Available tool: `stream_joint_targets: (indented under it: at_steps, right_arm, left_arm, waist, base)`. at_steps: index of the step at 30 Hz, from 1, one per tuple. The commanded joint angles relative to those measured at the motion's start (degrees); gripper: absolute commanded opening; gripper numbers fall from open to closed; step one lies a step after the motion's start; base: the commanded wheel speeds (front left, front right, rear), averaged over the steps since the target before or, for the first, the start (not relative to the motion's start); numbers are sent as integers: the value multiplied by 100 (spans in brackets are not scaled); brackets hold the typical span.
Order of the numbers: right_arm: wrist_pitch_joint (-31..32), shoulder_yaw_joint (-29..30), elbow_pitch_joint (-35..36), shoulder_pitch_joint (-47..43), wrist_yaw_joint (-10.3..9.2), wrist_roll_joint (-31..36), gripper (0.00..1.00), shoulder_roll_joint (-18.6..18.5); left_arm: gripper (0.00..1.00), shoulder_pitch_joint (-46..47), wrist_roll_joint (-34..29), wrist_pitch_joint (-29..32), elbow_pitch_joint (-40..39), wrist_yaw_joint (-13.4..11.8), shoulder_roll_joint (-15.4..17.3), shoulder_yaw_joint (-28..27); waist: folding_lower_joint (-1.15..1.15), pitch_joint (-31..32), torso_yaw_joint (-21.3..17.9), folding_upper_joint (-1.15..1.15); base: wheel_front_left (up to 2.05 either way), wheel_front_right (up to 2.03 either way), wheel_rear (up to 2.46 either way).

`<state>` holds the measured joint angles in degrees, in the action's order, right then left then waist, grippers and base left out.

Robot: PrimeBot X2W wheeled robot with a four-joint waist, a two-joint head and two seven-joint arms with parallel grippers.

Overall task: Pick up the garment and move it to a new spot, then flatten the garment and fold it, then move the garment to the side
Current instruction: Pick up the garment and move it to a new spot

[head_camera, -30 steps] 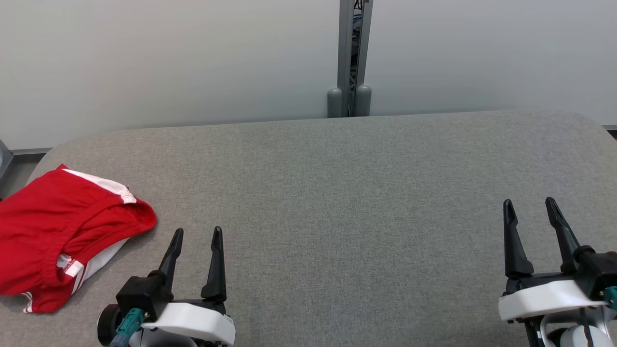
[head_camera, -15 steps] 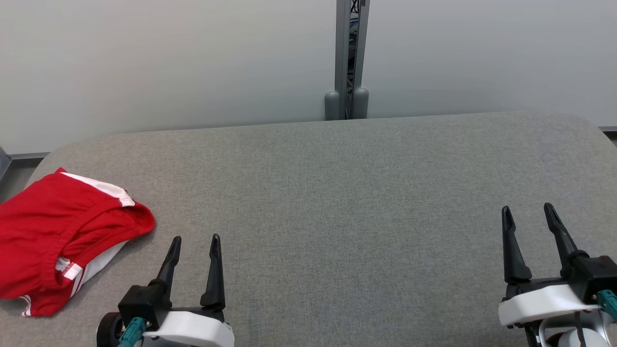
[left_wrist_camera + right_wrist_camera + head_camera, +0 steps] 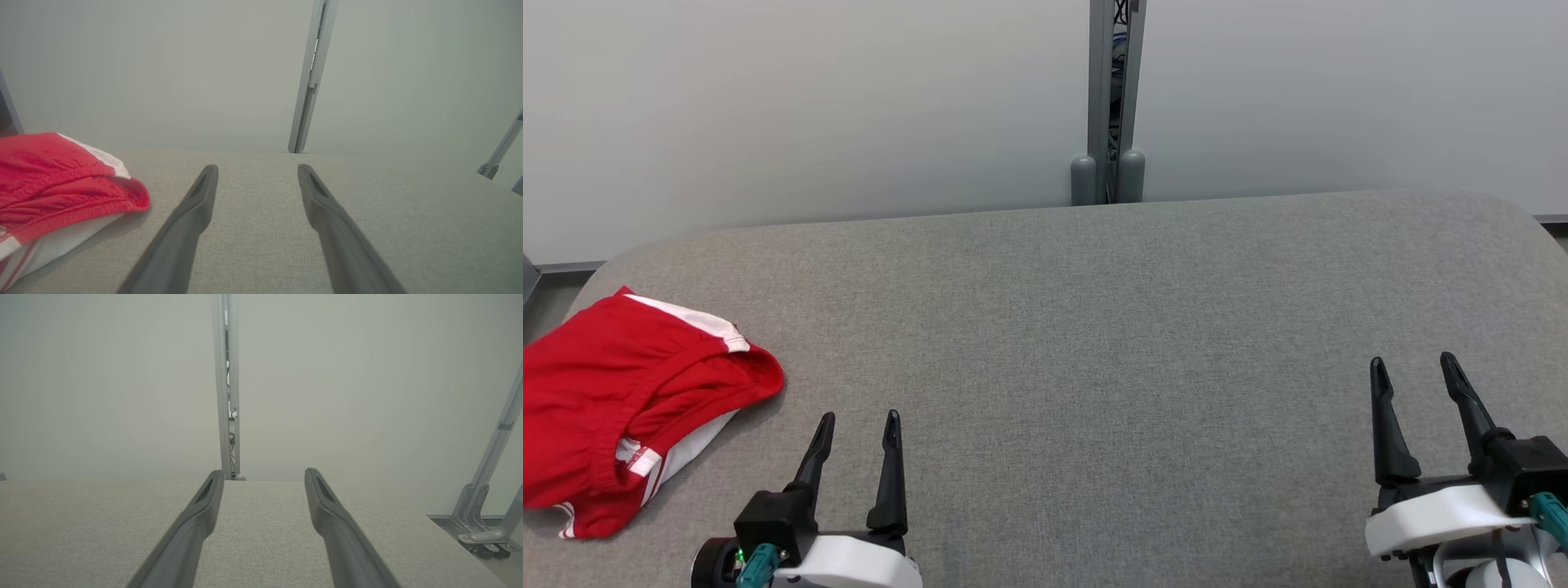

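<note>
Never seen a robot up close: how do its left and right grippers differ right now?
The left gripper is close beside the red garment; the right gripper is far from it, across the grey table. The left gripper's fingertips show lower in the head view than the right gripper's. Both are open and empty, pointing toward the wall.

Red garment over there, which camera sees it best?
The head view: it looks down on the red garment, nearly whole, bunched at the table's left end. The left wrist view catches part of it from low and side-on. The right wrist view faces elsewhere.
</note>
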<state>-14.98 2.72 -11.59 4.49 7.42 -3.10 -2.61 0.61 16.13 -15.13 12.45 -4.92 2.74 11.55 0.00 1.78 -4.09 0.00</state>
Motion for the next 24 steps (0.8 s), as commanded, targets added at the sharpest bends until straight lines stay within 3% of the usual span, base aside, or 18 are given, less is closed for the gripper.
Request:
stream_joint_targets:
  at_steps: [1,18,24]
  right_arm:
    - [-26,4,-10,46,13,-36,100,-51]
    - [-26,13,-34,29,13,-59,100,-51]
    - [-26,-34,-48,-64,13,-116,100,-47]
  left_arm:
    - [100,48,-38,-11,5,10,27,-6]
    - [100,46,-41,-11,80,29,27,64]
    - [100,74,-41,-10,94,34,28,116]
  waist:
    - [0,5,3,0]
    - [0,18,82,0]
    - [0,15,393,0]
  base:
    - [0,0,0]
    - [0,0,0]
    - [0,0,0]
